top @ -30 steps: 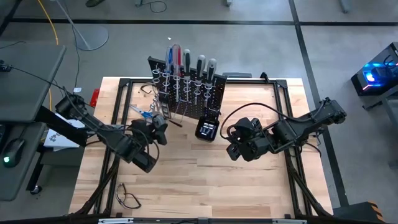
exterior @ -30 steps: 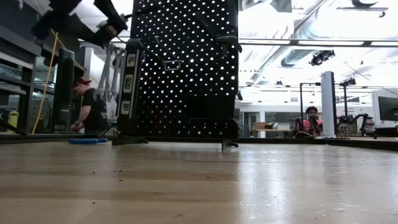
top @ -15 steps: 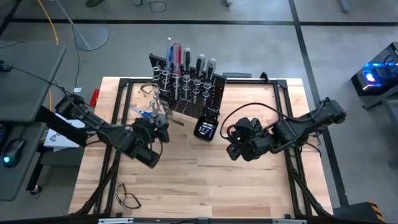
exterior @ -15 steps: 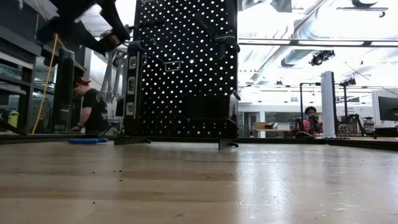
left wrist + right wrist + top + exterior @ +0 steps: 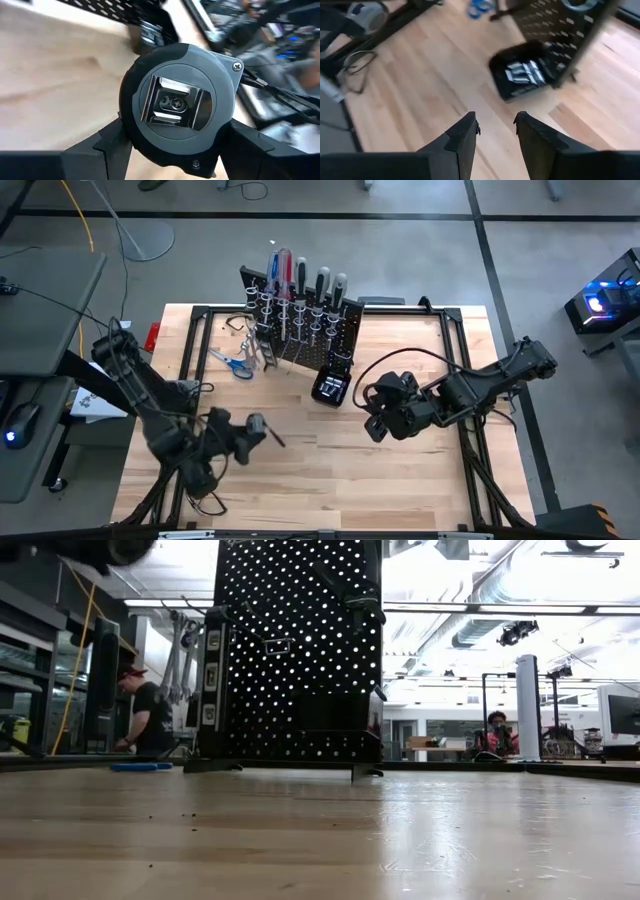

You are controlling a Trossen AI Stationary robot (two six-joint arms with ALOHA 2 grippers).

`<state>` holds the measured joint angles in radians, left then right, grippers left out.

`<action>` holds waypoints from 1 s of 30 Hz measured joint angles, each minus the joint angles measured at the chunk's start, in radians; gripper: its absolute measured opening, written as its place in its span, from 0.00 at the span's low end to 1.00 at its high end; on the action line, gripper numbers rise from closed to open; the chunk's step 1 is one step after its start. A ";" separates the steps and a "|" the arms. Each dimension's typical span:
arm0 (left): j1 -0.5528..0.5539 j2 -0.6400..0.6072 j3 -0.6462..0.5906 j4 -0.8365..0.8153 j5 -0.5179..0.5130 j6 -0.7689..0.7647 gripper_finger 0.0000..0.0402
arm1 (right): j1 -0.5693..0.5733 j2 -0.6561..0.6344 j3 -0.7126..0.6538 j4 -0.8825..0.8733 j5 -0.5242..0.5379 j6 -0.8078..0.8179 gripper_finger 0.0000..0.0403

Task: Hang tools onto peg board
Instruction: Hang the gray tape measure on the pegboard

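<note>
A: Where's the peg board (image 5: 300, 325)?
B: Upright at the far side of the table (image 5: 330, 480), approx. mid-width. Screwdrivers (image 5: 300, 280) stand in its rings, handles up. What look like wrenches (image 5: 180, 655) hang off one end.

A: Anything not hung yet?
B: Scissors (image 5: 236, 364) lie flat on the table just beside the board. And the tape measure (image 5: 177, 105).

A: Who has that?
B: Left gripper (image 5: 250, 430), near-left of the table, well apart from the board. Fingers (image 5: 112, 147) are clamped on both sides of the round case, clip face toward the wrist cam. Prob. gripped by the flanks so the clip stays free to catch a hook.

A: Right arm?
B: Right gripper (image 5: 372, 423) is near the table's middle, by the black box (image 5: 332, 388) at the board's foot. Fingers are parted w/ nothing between them. Looks about to meet the left gripper and take the tape measure.

A: Other stuff?
B: Glasses (image 5: 205, 496) at the near-left corner, not part of the job.

A: Next?
B: My guess: bring the grippers together and hand the tape measure to the right one.
</note>
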<state>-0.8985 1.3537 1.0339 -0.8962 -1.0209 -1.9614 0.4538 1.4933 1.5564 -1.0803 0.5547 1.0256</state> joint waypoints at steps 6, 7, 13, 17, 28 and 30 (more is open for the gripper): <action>-0.028 0.000 0.000 0.160 -0.014 -0.021 0.58 | 0.051 0.007 0.000 0.240 -0.017 -0.339 0.33; -0.024 0.000 0.000 0.191 -0.015 -0.014 0.58 | 0.058 0.013 0.000 0.288 -0.023 -0.399 0.33; -0.005 0.000 0.000 0.342 -0.047 0.007 0.58 | 0.071 0.128 0.000 0.491 -0.117 -0.499 0.19; 0.009 -0.001 0.000 0.404 -0.079 -0.003 0.58 | 0.076 0.261 -0.002 0.680 -0.165 -0.451 0.02; 0.018 -0.008 0.000 0.693 -0.029 0.106 0.57 | 0.055 0.360 -0.001 1.239 -0.067 -0.584 0.00; 0.018 -0.009 0.000 0.786 -0.013 0.173 0.57 | 0.042 0.360 -0.001 1.270 -0.086 -0.614 0.00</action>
<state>-0.8806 1.3449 1.0340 -0.1099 -1.0336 -1.7882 0.4961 1.8534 1.5558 0.1901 0.4692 0.4118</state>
